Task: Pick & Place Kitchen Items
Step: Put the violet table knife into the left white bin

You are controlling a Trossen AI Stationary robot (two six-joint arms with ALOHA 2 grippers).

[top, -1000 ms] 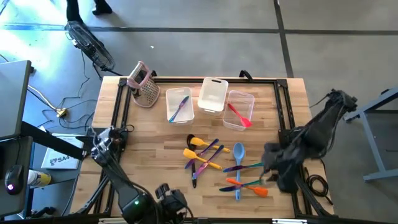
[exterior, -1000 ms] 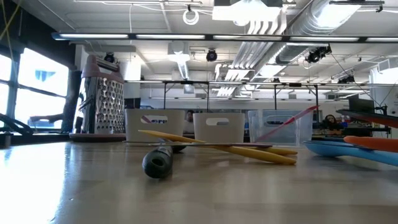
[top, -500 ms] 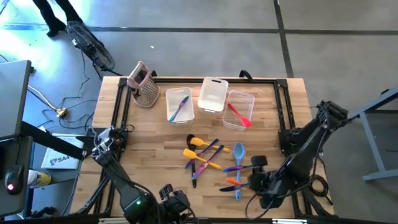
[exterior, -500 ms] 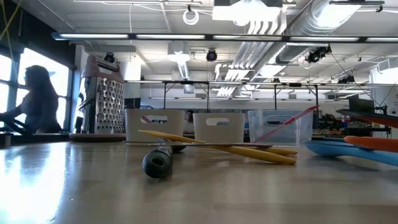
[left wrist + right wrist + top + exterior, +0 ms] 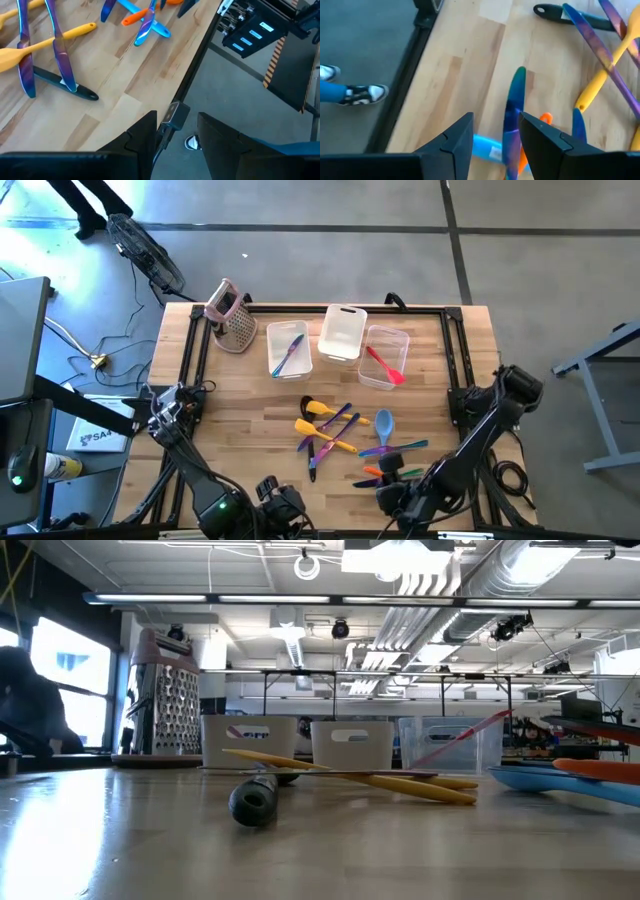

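The kitchen items lie loose in a heap on the wooden table (image 5: 230,430): yellow spatulas (image 5: 318,420), purple ones (image 5: 340,420), a blue spoon (image 5: 383,423), orange (image 5: 378,473) and green (image 5: 408,448) pieces, and a black handle (image 5: 252,802). My right gripper (image 5: 392,496) hovers open over the heap's near end. In the right wrist view its fingers (image 5: 457,142) stand on either side of a blue-green handle (image 5: 514,107) below them, apart from it. My left gripper (image 5: 176,142) waits open at the table's near edge (image 5: 195,55), holding nothing.
Three tubs stand in a row at the far side: one (image 5: 290,348) holds a blue utensil, the middle one (image 5: 342,332) shows nothing in it, and one (image 5: 387,355) holds a red one. A pink-topped grater (image 5: 232,315) stands far left. A black frame (image 5: 455,380) edges the table.
My right gripper has swung from the table's right side toward the near edge and leftward, sinking and rolling as it went, and now hangs over the heap's near end. The utensils have not moved. A person has walked past in the room beyond.
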